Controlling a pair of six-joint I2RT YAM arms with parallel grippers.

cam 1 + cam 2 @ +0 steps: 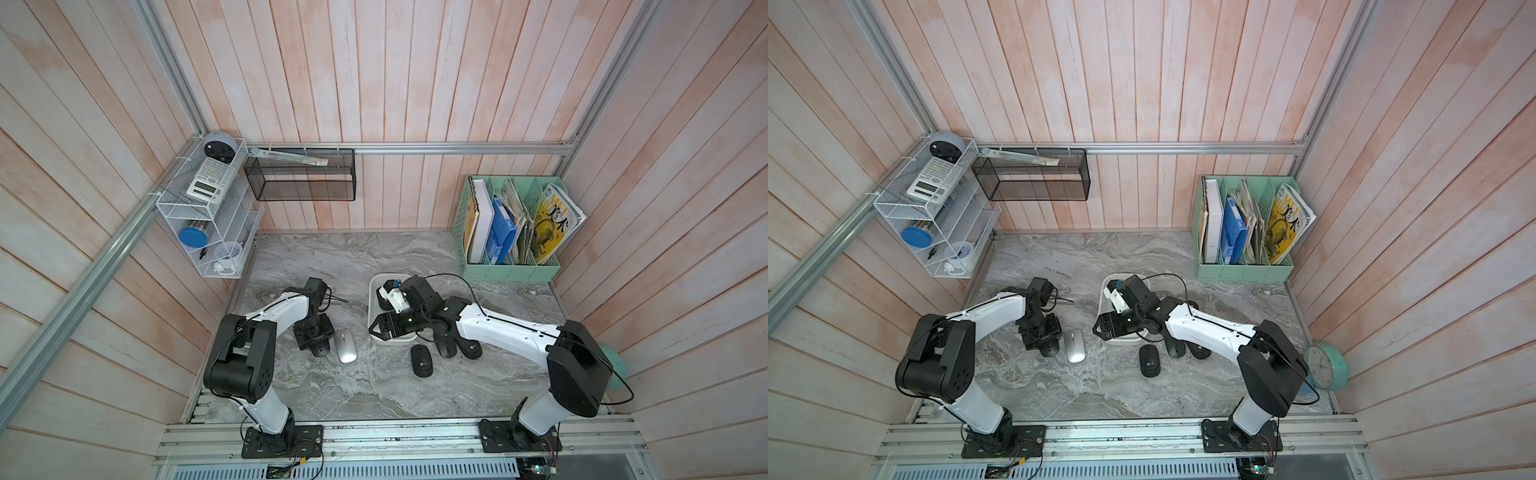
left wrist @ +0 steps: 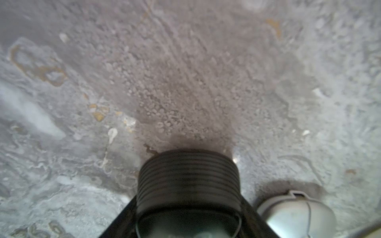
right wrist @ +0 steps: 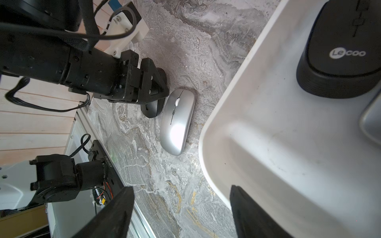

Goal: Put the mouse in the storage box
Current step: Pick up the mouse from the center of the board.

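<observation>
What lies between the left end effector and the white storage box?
The silver mouse, on the table; the right wrist view shows it between the left end effector and the storage box.

The black mouse [image 3: 340, 68] lying in the white storage box [image 3: 257, 127] carries the brand "Lecoo" in grey letters. The yellow magazine [image 1: 550, 226] in the green file organizer [image 1: 511, 272] shows "MEI" and two large black Chinese characters. The key labels of the calculator [image 1: 210, 180] are too small to read.

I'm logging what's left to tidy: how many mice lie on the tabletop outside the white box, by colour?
Black mice: 4
Silver mouse: 1
Total: 5
</observation>
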